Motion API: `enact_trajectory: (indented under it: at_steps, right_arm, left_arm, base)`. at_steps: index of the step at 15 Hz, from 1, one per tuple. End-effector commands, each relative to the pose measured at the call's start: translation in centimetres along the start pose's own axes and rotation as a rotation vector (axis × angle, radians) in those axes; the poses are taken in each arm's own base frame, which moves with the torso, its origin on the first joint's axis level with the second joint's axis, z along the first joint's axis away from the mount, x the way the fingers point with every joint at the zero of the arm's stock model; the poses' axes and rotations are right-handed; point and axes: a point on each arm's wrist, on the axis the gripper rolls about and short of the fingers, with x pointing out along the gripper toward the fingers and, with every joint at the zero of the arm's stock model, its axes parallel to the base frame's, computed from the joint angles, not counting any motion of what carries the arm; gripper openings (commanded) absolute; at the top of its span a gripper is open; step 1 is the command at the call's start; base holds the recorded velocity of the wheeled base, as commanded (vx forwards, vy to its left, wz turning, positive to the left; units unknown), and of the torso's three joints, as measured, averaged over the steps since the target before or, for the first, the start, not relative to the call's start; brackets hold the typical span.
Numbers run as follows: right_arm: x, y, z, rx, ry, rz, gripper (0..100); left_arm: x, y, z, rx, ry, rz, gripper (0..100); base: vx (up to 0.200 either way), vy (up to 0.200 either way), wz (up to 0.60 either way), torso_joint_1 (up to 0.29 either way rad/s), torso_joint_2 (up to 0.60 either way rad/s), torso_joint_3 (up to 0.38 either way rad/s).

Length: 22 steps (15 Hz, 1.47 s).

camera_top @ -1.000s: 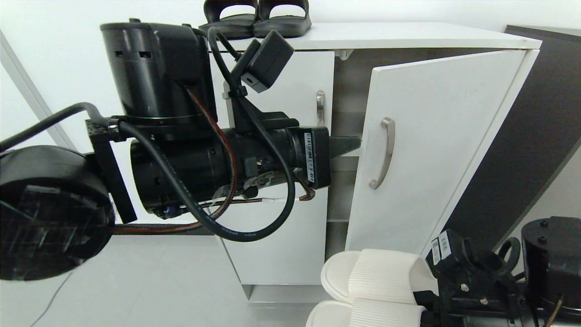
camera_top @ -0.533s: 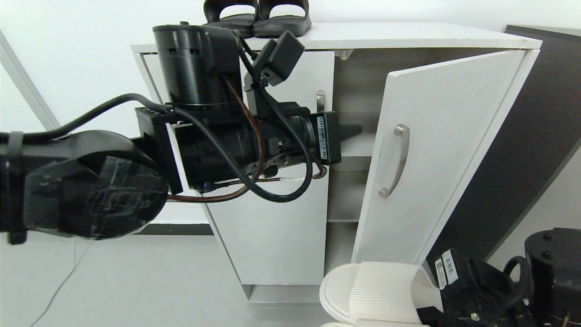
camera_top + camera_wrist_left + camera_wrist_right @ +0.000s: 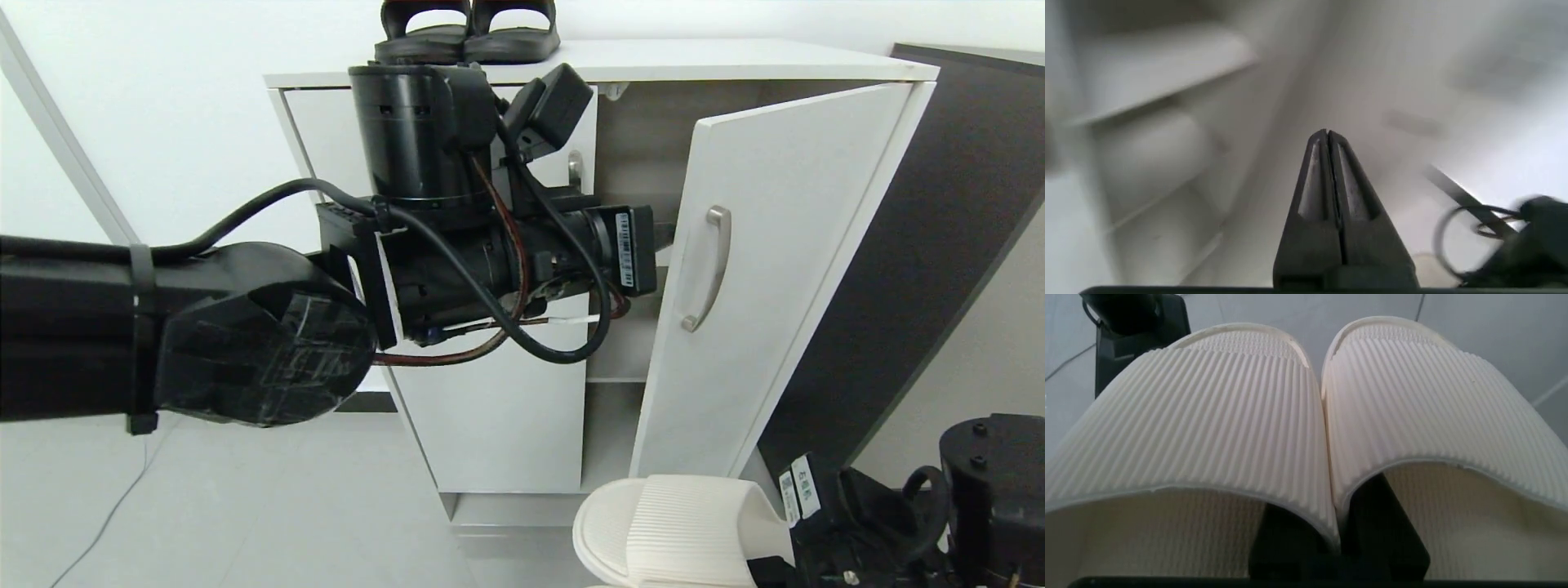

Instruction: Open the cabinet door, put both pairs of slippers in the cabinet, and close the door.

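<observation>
A: Right now, holding the left gripper (image 3: 1328,140), tapered black fingers pressed flat together, at the gap beside the ajar flat white cabinet door (image 3: 784,269), mid-frame.
B: And clamping the ribbed cream slippers (image 3: 678,523) side by side in the right gripper (image 3: 1341,539), lower right, outside the cabinet (image 3: 735,59).
A: Also leaving the matte black slippers (image 3: 469,28) sitting on the smooth cabinet top, upper centre; noting the curved brushed-metal handle (image 3: 709,265) on the door.

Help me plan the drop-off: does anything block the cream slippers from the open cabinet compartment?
Yes. The black left arm lies across the opening, its left gripper inside; the partly open white cabinet door stands close before the cream ribbed slippers.
</observation>
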Motion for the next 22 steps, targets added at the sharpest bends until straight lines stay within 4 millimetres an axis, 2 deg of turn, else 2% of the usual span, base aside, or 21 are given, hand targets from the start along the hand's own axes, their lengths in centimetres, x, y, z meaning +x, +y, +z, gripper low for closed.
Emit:
enact_trajectory:
  at_steps: [1, 3, 5, 8, 9, 10, 11, 13, 15, 17, 18, 20, 22]
  right_arm:
    - [0.1, 0.3, -0.2, -0.002, 0.009, 0.014, 0]
    - [0.0, 0.4, -0.2, -0.003, 0.008, 0.013, 0]
    - [0.0, 0.4, -0.3, -0.003, 0.008, 0.012, 0]
    - [0.1, 0.3, -0.2, -0.003, 0.01, 0.009, 0]
    - [0.3, 0.2, -0.1, -0.001, 0.009, 0.004, 0]
    - [0.5, 0.0, -0.1, 0.003, 0.01, -0.001, 0]
    - [0.6, -1.3, 0.3, 0.025, 0.008, -0.079, 0]
    - [0.9, -2.4, 0.7, 0.09, 0.005, -0.165, 0]
    - [0.9, -2.4, 1.0, 0.112, -0.005, -0.172, 0]
    - [0.8, -2.4, 1.1, 0.106, -0.012, -0.175, 0]
    - [0.7, -2.4, 1.1, 0.106, -0.013, -0.176, 0]
    - [0.6, -2.3, 1.2, 0.104, -0.019, -0.179, 0]
    - [0.3, -2.3, 1.4, 0.1, -0.03, -0.18, 0]
  left_arm:
    - [1.1, -3.2, -0.9, 0.009, -0.017, -0.104, 0]
    - [1.9, -5.0, -1.3, 0.014, -0.036, -0.16, 0]
    - [2.3, -4.5, -1.6, 0.018, -0.059, -0.155, 0]
    - [1.9, -1.5, -1.2, 0.023, -0.074, -0.059, 0]
    - [0.9, 0.0, -0.6, 0.027, -0.085, -0.011, 0]
    - [-0.1, 0.4, -0.1, 0.029, -0.094, 0.008, 0]
    - [-3.0, 0.8, 1.0, 0.035, -0.111, 0.056, 0]
    - [-8.7, 1.0, 1.8, 0.043, -0.115, 0.138, 0]
    - [-15.5, 0.7, 1.0, 0.052, -0.074, 0.279, 0]
    - [-21.5, -0.9, -0.3, 0.061, -0.073, 0.472, 0]
    - [-25.3, -2.5, -1.4, 0.062, -0.1, 0.592, 0]
    - [-31.1, -5.1, -4.4, 0.069, -0.149, 0.812, 0]
    - [-34.9, -7.0, -8.8, 0.077, -0.172, 1.05, 0]
  base:
    - [-0.2, 0.0, 0.0, 0.002, 0.0, 0.002]
    - [-0.2, 0.0, 0.0, 0.002, 0.0, 0.002]
    - [-0.1, 0.0, 0.0, 0.001, 0.0, 0.001]
    - [0.0, 0.0, 0.0, 0.0, 0.0, 0.0]
    - [0.0, 0.0, 0.0, 0.0, 0.0, 0.0]
    - [0.0, 0.0, 0.0, 0.0, 0.0, 0.0]
    - [0.0, 0.0, 0.0, 0.0, 0.0, 0.0]
    - [0.0, 0.0, 0.0, 0.0, 0.0, 0.0]
    - [0.0, 0.0, 0.0, 0.0, 0.0, 0.0]
    - [0.0, 0.0, 0.0, 0.0, 0.0, 0.0]
    - [0.0, 0.0, 0.0, 0.0, 0.0, 0.0]
    - [0.0, 0.0, 0.0, 0.0, 0.0, 0.0]
    - [0.0, 0.0, 0.0, 0.0, 0.0, 0.0]
